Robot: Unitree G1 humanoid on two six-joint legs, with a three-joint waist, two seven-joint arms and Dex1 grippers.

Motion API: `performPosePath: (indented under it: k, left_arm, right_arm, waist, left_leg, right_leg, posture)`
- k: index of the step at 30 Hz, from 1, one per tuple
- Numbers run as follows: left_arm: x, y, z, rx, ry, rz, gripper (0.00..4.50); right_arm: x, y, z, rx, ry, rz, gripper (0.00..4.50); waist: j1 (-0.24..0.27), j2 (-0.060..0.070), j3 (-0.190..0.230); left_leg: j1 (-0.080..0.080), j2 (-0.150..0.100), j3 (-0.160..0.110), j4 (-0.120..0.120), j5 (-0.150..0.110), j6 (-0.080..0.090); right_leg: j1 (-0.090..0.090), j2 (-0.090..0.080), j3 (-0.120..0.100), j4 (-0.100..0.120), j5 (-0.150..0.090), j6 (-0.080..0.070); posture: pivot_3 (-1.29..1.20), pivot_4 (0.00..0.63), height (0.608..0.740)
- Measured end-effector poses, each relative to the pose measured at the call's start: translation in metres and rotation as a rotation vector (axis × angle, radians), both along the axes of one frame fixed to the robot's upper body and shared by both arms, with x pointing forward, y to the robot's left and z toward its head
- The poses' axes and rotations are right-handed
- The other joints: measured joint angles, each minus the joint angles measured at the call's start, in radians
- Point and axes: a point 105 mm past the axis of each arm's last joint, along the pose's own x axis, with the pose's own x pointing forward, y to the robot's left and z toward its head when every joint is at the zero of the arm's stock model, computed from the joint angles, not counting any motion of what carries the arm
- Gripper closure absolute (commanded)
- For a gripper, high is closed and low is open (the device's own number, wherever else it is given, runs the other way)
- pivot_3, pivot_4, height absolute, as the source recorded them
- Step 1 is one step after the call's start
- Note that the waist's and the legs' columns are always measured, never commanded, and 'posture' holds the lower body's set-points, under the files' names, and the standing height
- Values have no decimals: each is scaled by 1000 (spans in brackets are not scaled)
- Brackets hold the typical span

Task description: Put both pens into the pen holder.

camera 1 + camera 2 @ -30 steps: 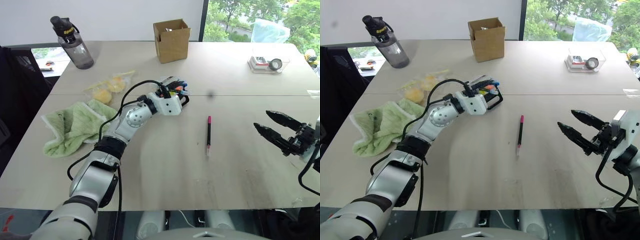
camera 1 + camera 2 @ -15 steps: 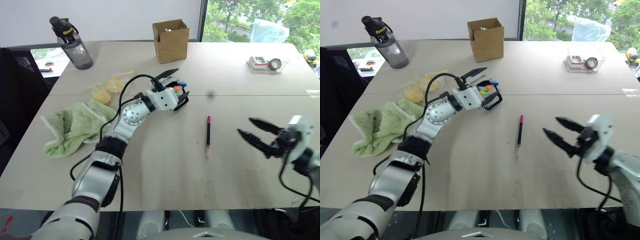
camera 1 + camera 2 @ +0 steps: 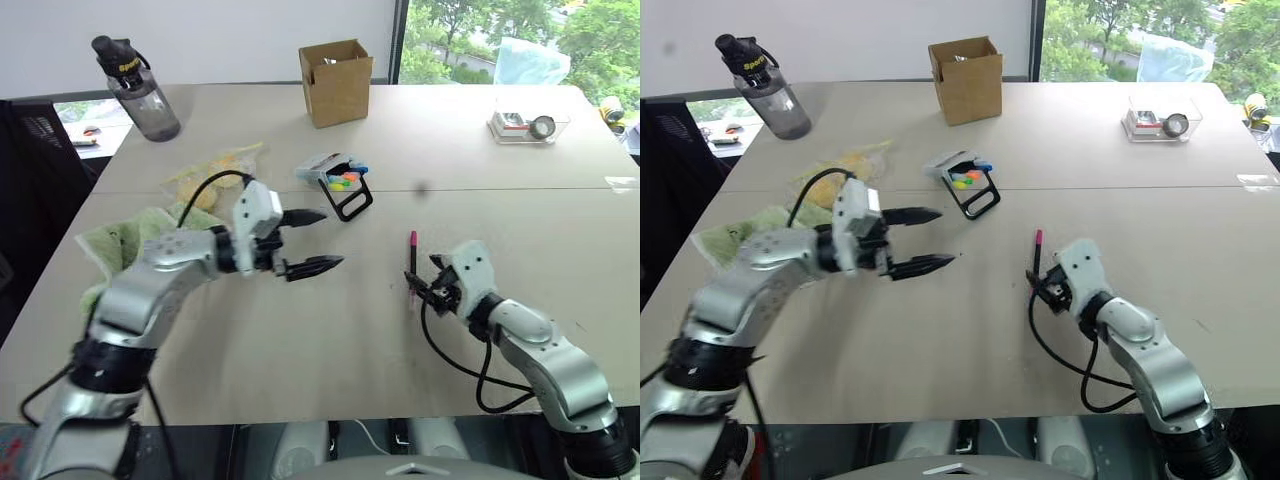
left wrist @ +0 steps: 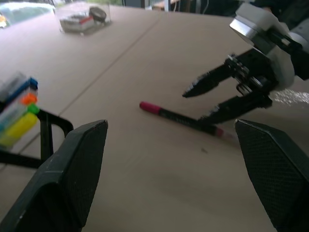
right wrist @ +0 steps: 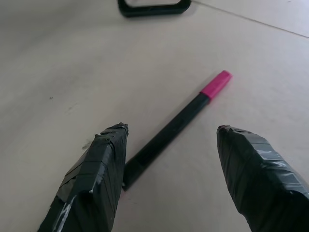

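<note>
A black pen with a pink cap (image 3: pixel 411 262) lies on the table right of centre. My right gripper (image 3: pixel 424 287) is open and low over the pen's near end, one finger on each side of the barrel (image 5: pixel 193 104), not closed on it. The pen holder (image 3: pixel 338 180), clear with a black loop frame, lies further back with several colourful marker tips in it, one of them light blue (image 4: pixel 31 83). My left gripper (image 3: pixel 318 240) hangs open and empty in front of the holder, apart from it, pointing right.
A cardboard box (image 3: pixel 336 68) stands at the back centre and a dark water bottle (image 3: pixel 135 85) at the back left. A green towel (image 3: pixel 112 243) and a yellow bag (image 3: pixel 215 170) lie on the left. A clear tray with tape (image 3: pixel 527 124) sits back right.
My left gripper opened at the holder, then drew back toward me and rolled. My right gripper swung left and down, from the table's right side to the pink-capped pen.
</note>
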Motion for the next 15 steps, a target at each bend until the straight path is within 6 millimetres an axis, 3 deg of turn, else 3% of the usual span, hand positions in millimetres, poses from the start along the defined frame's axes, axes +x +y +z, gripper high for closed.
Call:
performPosePath:
  k: [4,8,11,12,15]
  left_arm:
    - [-8,10,-7,64,71,-1,162]
    - [-12,8,-7,81,69,-17,0]
    - [-13,6,-6,80,73,-19,0]
    - [-13,6,-6,80,73,-19,0]
    - [-11,1,-3,32,65,-16,0]
  right_arm:
    - [6,11,-8,-53,103,-38,1356]
    - [15,11,-4,-69,176,-138,2661]
    - [16,7,-2,-78,207,-178,4127]
    - [15,7,-2,-79,208,-178,4394]
    - [13,6,-1,-91,213,-181,4477]
  waist:
    - [0,0,0]
    - [1,-4,-2]
    - [2,-6,-4]
    - [2,-6,-4]
    - [5,-6,-4]
  left_leg:
    - [0,0,0,0,0,0]
    - [1,0,0,0,0,0]
    - [0,0,0,0,0,0]
    - [0,0,0,0,0,0]
    - [0,0,-1,-1,0,1]
  right_leg:
    - [0,0,0,0,0,0]
    - [0,0,0,0,0,0]
    - [0,0,0,0,0,0]
    - [0,0,0,0,0,0]
    - [0,0,0,-1,0,0]
  posture:
    - [0,150,736]
    - [0,150,736]
    - [0,150,736]
    - [0,150,736]
    - [0,150,736]
